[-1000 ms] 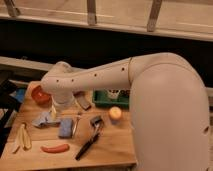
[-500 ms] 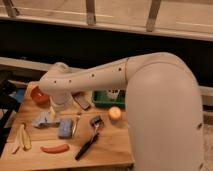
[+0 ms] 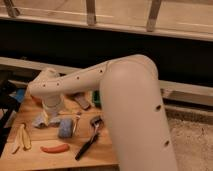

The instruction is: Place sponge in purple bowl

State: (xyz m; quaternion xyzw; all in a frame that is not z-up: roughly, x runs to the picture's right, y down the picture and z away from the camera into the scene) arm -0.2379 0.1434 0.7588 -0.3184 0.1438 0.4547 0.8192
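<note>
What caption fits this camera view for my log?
Arm bent over the wooden table, gripper in the air near the blue sponge lying on it.

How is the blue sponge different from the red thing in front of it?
The sponge is grey-blue; the red thing is bright red. The sponge is a short block; the red thing is long, thin and slightly curved. The sponge lies closer to the gripper, which hangs over the left of the wooden table; the red thing lies nearer the front edge. Both rest on the table.
</note>
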